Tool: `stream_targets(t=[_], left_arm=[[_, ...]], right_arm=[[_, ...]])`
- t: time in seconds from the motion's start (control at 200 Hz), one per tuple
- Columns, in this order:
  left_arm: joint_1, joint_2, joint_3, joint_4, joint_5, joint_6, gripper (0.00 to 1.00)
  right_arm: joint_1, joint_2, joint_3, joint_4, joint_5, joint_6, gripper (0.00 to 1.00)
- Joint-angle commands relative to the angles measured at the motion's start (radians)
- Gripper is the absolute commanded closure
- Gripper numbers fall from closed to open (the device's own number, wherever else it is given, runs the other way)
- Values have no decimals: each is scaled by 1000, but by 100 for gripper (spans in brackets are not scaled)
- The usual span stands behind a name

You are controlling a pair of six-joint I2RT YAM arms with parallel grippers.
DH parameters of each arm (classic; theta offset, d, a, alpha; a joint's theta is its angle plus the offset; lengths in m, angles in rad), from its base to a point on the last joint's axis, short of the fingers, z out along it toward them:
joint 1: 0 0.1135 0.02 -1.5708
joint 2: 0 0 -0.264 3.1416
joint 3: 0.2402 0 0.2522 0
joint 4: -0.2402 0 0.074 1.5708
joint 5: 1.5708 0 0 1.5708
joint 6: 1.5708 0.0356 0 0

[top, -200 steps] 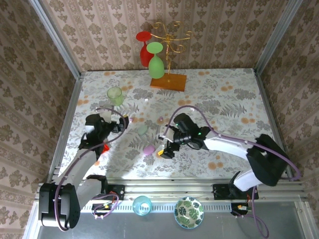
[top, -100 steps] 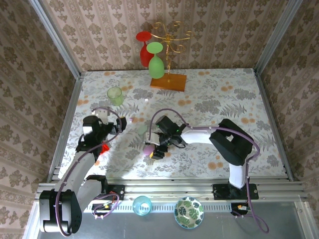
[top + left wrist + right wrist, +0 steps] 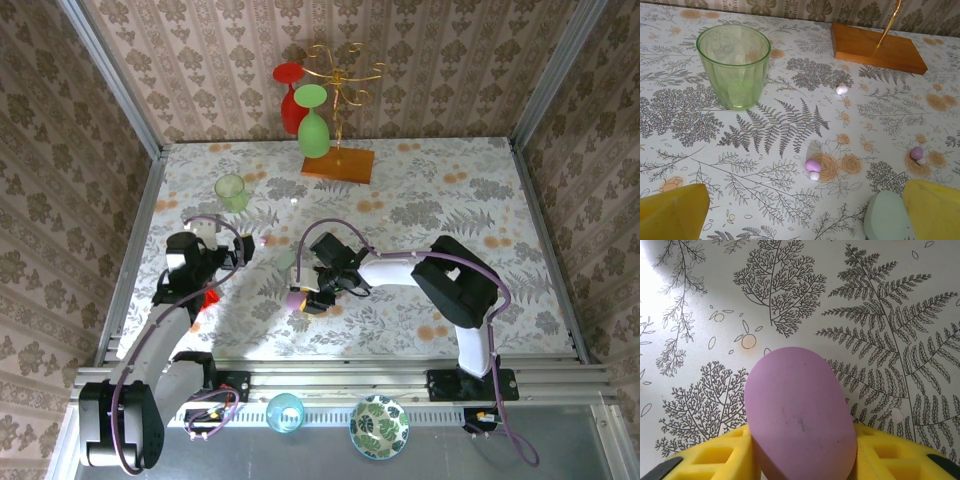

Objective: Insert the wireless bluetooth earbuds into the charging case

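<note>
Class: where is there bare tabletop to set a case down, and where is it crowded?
Free: the table beyond the right arm, from the wooden base to the right wall. Crowded: centre-left, where earbuds and the mint case lie between the left gripper and the right gripper, which flanks the pink case.

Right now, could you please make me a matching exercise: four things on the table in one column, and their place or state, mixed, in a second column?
Things:
1. green glass tumbler
2. pink charging case
3. mint charging case
4. wooden base

Places or states:
A. beside a yellow finger of the left end effector
B. between the fingers of the right end effector
C. upright on the tablecloth
D. carrying the gold rod

Pairs: 1-C, 2-B, 3-A, 4-D
</note>
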Motion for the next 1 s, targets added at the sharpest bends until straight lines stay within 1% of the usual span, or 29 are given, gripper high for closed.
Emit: stream_targets(t=[0.0, 0.12, 0.215, 0.33, 0.395, 0.47, 0.56, 0.61, 0.635, 0.685, 0.76, 0.795, 0.805, 0.82, 0.995], left_arm=[[9, -9, 14, 19, 18, -21, 0], [8, -6, 18, 30, 30, -21, 0], [-9, -8, 19, 71, 59, -1, 0], [-77, -21, 35, 113, 97, 69, 0], [-120, -22, 68, 109, 122, 88, 0], [-160, -4, 112, 122, 207, 112, 0], [-222, 17, 159, 141, 342, 202, 0], [-256, 27, 179, 136, 402, 251, 0], [-270, 33, 188, 133, 456, 270, 0], [-299, 44, 205, 130, 511, 296, 0], [-339, 60, 225, 125, 566, 321, 0], [-341, 66, 232, 123, 591, 333, 0], [-366, 67, 234, 123, 596, 336, 0], [-375, 69, 234, 123, 604, 340, 0], [-433, 86, 251, 117, 626, 354, 0]], right_arm=[[2, -7, 4, -49, -12, -3, 63], [-1, -53, -19, -32, -10, 22, 64], [-21, -116, -50, -5, -4, 67, 67], [-71, -224, -91, 3, -17, 126, 68], [-110, -294, -107, -19, -36, 156, 73], [-163, -371, -119, -45, -68, 199, 73], [-222, -458, -115, -106, -93, 237, 73], [-244, -502, -101, -156, -99, 241, 73], [-253, -521, -91, -183, -98, 241, 73], [-266, -564, -75, -234, -100, 236, 73], [-277, -627, -45, -297, -106, 236, 74], [-278, -645, -32, -318, -114, 237, 75], [-278, -651, -29, -322, -117, 237, 75], [-278, -658, -24, -329, -122, 237, 75], [-276, -706, 27, -356, -239, 289, 79]])
